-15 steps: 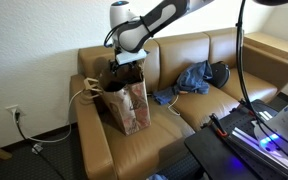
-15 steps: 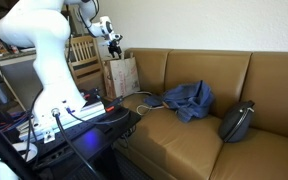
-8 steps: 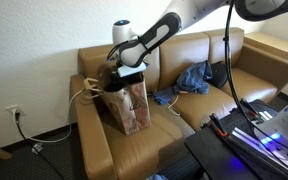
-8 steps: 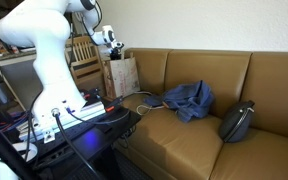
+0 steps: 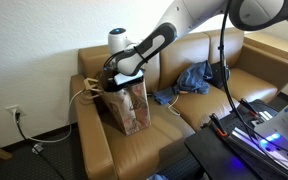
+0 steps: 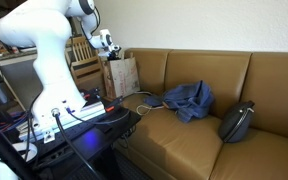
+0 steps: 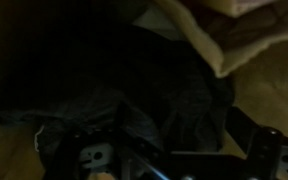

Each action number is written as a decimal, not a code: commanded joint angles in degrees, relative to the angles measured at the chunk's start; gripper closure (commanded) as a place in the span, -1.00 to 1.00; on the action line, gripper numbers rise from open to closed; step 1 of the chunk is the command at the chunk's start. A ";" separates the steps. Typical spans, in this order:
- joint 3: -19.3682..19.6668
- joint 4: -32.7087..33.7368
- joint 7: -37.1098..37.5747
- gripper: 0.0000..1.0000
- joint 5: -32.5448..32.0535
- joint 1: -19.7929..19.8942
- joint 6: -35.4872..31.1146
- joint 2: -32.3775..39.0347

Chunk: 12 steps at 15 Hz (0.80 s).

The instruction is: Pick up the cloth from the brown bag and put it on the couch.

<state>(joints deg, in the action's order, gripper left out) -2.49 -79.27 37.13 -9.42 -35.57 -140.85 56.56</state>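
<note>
Grasping step. At the left end of the couch (image 5: pixel 206 112), the brown bag (image 5: pixel 131 106) holds the dark cloth (image 7: pixel 104 105). The gripper (image 5: pixel 117 80) sits in the bag's mouth, and it is wide open. Next it must clamp the cloth and lift clear.

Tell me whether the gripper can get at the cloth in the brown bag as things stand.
Probably yes: the gripper sits at the brown bag's open mouth, and the wrist view shows dark cloth directly below, nothing covering it.
</note>
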 commanded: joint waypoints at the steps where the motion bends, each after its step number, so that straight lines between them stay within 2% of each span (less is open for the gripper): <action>1: 2.90 0.81 1.31 -1.00 -0.42 -2.67 -2.32 0.29; 6: 3.35 0.03 1.47 -1.00 1.27 -2.67 -5.39 -0.04; 7: 3.21 -0.01 1.40 -0.50 1.64 -2.37 -5.52 0.00; 8: 2.99 0.02 1.35 -0.47 2.19 -2.01 -5.61 0.08; 12: 2.48 -0.61 1.21 0.09 4.58 -0.90 -7.29 -0.14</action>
<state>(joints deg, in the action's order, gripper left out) 0.43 -78.90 38.39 -6.58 -37.45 -145.73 56.56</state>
